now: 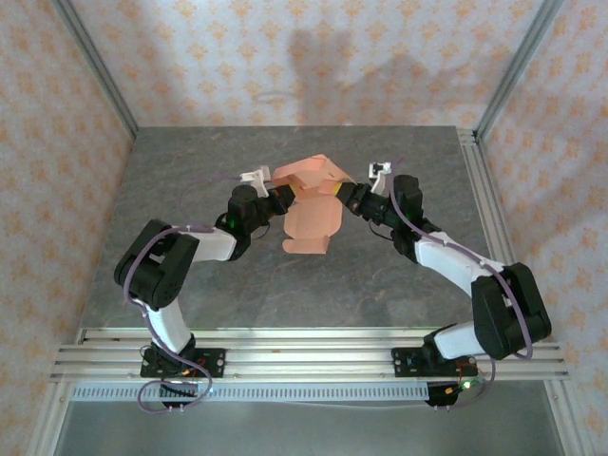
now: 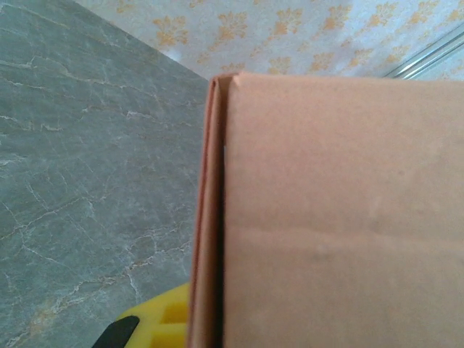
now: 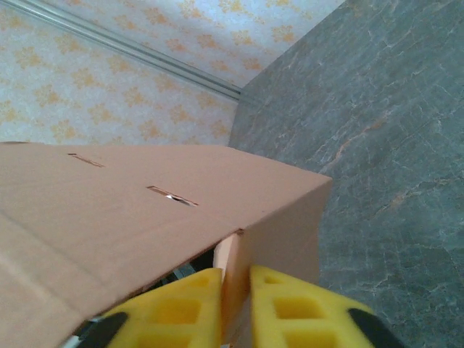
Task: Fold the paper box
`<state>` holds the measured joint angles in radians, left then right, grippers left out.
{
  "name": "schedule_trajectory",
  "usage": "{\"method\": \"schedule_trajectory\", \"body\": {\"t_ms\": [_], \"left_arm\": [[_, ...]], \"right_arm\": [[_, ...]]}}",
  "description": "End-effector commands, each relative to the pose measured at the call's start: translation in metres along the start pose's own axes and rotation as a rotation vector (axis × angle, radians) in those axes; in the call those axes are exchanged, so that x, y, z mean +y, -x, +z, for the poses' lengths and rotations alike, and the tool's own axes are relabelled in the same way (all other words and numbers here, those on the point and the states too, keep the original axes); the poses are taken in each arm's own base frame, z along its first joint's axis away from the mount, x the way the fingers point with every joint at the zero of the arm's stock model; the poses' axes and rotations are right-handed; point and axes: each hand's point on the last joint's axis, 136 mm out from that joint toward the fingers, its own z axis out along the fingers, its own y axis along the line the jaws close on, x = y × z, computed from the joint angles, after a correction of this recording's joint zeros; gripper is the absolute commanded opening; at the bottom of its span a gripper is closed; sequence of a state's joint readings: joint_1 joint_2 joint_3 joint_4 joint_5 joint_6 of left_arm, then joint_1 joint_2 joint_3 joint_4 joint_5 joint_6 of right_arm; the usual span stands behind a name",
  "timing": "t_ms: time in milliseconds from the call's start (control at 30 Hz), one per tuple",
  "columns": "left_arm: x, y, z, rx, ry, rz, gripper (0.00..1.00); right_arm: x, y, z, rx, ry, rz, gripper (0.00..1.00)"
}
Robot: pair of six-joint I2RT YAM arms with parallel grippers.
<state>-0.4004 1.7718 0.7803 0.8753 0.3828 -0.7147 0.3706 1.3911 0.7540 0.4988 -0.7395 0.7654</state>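
Note:
The paper box (image 1: 310,220) is salmon-orange card held above the middle of the table between both arms, with a flap hanging down toward me. My left gripper (image 1: 276,198) is shut on its left side. In the left wrist view the card (image 2: 341,217) stands edge-on against one of the yellow pads (image 2: 159,322), and the other is hidden behind it. My right gripper (image 3: 235,301) is shut on a short upright wall of the box (image 3: 138,210). That wall is pinched between both yellow fingers (image 3: 290,308), under a top panel with two narrow slots (image 3: 172,194).
The grey marbled table (image 1: 190,275) lies bare around and below the box. Patterned walls and metal frame posts (image 1: 508,66) close in the back and sides. An aluminium rail (image 1: 304,356) carries the arm bases along the near edge.

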Motion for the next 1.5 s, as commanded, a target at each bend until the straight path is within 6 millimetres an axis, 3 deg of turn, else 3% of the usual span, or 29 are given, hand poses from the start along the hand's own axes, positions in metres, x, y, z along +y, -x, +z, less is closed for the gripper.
{"method": "schedule_trajectory", "body": {"t_ms": [0,100,200,233,300,333,433,467,500,567,667,767,1033,1267,1367,1467], "left_arm": [[-0.03,0.01,-0.006,-0.026,-0.075,0.056,0.0],[-0.03,0.01,-0.006,-0.027,-0.07,0.058,0.0],[-0.03,0.01,-0.005,-0.028,-0.07,0.06,0.0],[-0.03,0.01,-0.005,-0.028,-0.07,0.06,0.0],[-0.03,0.009,-0.005,-0.026,-0.069,0.06,0.0],[-0.03,0.009,-0.005,-0.026,-0.067,0.059,0.0],[-0.027,0.009,-0.006,-0.029,-0.054,0.058,0.0],[-0.025,0.01,-0.006,-0.037,-0.04,0.054,0.0],[-0.021,0.012,-0.007,-0.045,-0.019,0.047,0.0],[-0.013,0.014,-0.009,-0.061,0.027,0.038,0.0],[-0.003,0.015,-0.01,-0.069,0.088,0.029,0.0],[0.004,0.016,-0.011,-0.08,0.123,0.023,0.0],[0.026,0.012,-0.009,-0.093,0.207,0.0,0.0],[0.053,0.012,-0.023,-0.119,0.392,0.029,0.0],[0.052,0.016,-0.032,-0.145,0.438,0.064,0.0],[0.05,0.019,-0.038,-0.163,0.479,0.108,0.0]], "right_arm": [[0.007,0.007,-0.002,-0.03,-0.011,-0.027,0.07],[0.008,0.007,-0.003,-0.03,-0.007,-0.026,0.09],[0.007,0.007,-0.004,-0.032,-0.012,-0.027,0.26],[0.008,0.008,-0.005,-0.036,-0.012,-0.029,0.25],[0.008,0.007,-0.005,-0.034,-0.013,-0.03,0.05],[0.007,0.007,-0.005,-0.034,-0.013,-0.029,0.0],[0.008,0.006,-0.006,-0.031,-0.015,-0.035,0.0],[0.008,0.007,-0.007,-0.037,-0.022,-0.042,0.08],[0.008,0.008,-0.01,-0.044,-0.034,-0.053,0.24],[0.006,0.011,-0.015,-0.068,-0.065,-0.081,0.46],[0.007,0.015,-0.026,-0.102,-0.109,-0.13,0.6],[0.013,0.017,-0.037,-0.106,-0.145,-0.18,0.66],[0.034,0.027,-0.062,-0.144,-0.219,-0.282,0.69],[0.055,0.025,-0.061,-0.107,-0.43,-0.422,0.65],[0.077,0.02,-0.05,-0.116,-0.454,-0.473,0.64],[0.096,0.014,-0.026,-0.098,-0.455,-0.495,0.63]]}}
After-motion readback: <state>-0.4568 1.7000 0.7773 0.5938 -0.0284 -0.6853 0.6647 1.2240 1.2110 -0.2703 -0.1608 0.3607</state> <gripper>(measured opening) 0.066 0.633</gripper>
